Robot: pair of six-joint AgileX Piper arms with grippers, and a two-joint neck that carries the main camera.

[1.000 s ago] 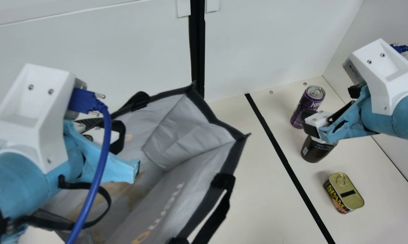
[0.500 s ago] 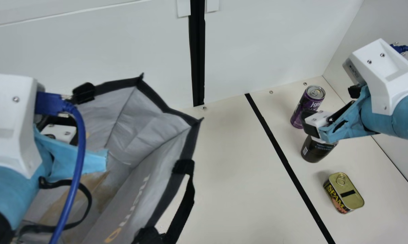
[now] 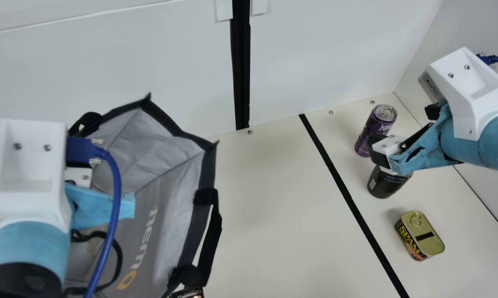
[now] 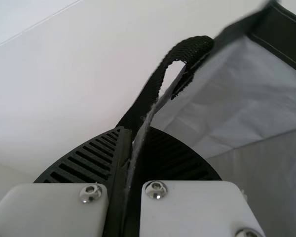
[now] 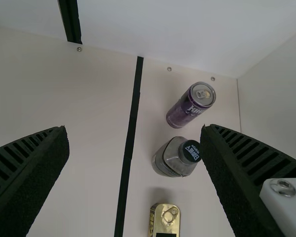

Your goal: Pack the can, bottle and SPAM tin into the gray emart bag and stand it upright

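Gray emart bag (image 3: pixel 170 207), mouth gaping upward, now farther toward the left side of the main view than in both earlier frames; bigger shift first, smaller one after. Left claw (image 4: pixel 134 132) went with it, pressed together on the bag's edge beside a strap (image 4: pixel 150 94), so the bag looks dragged, not merely bumped. Across the black line (image 3: pixel 348 190) on the surface (image 3: pixel 282 231), no change: can (image 3: pixel 375 132), bottle (image 3: pixel 386 186) and SPAM tin (image 3: pixel 427 236) lie where they lay, all outside the bag. Right claw (image 5: pixel 134 128) likewise unmoved, spread wide, holding nothing, near the bottle. Reading: still positioning the bag; packing not begun. Grip on one edge probably keeps the mouth open for loading, though more pulling could skew or fold it. Bottle seems a likely first pick, being nearest the right claw.
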